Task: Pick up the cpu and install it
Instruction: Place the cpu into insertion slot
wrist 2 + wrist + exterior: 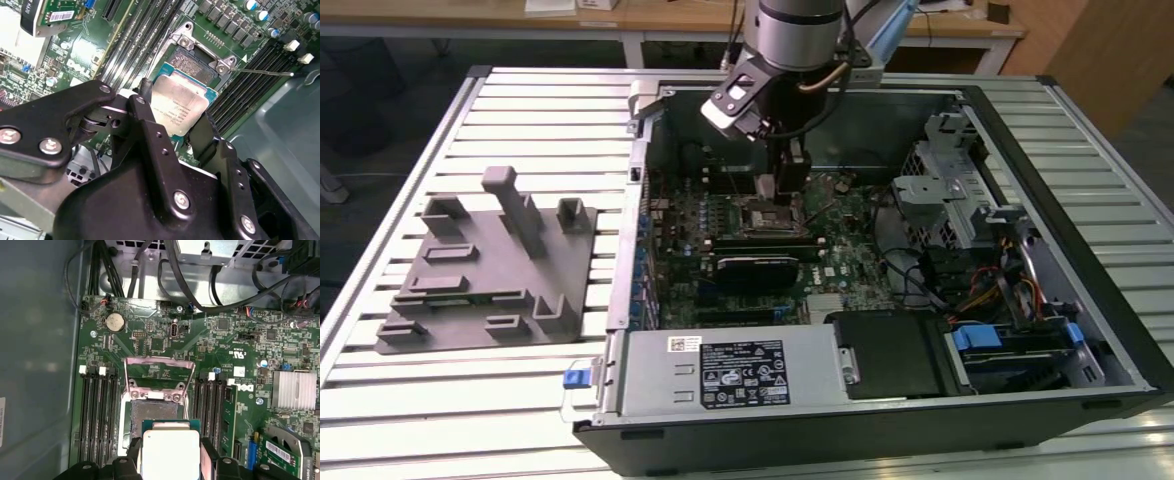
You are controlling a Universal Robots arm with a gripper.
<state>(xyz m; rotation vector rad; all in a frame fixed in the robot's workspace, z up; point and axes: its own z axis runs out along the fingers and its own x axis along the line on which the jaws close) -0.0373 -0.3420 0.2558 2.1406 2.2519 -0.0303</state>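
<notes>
Evidently the cpu [181,106], a small flat square chip with a silvery metal top and a pale greenish rim, is held by two opposite edges so that its underside is left free to meet the socket. The tool [175,107], a black two-fingered gripper, is clamped on it, with a finger [150,125] at each side. Beneath it lies the black square socket [152,415] on the green motherboard [235,340]. The socket's silvery metal retaining frame [159,361] is swung up out of the way, which leaves the pin field bare for the chip. The chip covers only part of that field, and a strip of it shows beyond the chip's edge in both wrist views. I judge it not yet seated, though I cannot tell whether it touches the socket.

In the exterior view the grey arm [798,30] reaches in from twelve o'clock and stands near vertical inside the open black computer case [854,445], its tool pointing straight down. The grey moulded plastic tray with upright posts [494,270] stands on the slatted metal table [454,400] at nine o'clock of the case, well apart from the tool.
</notes>
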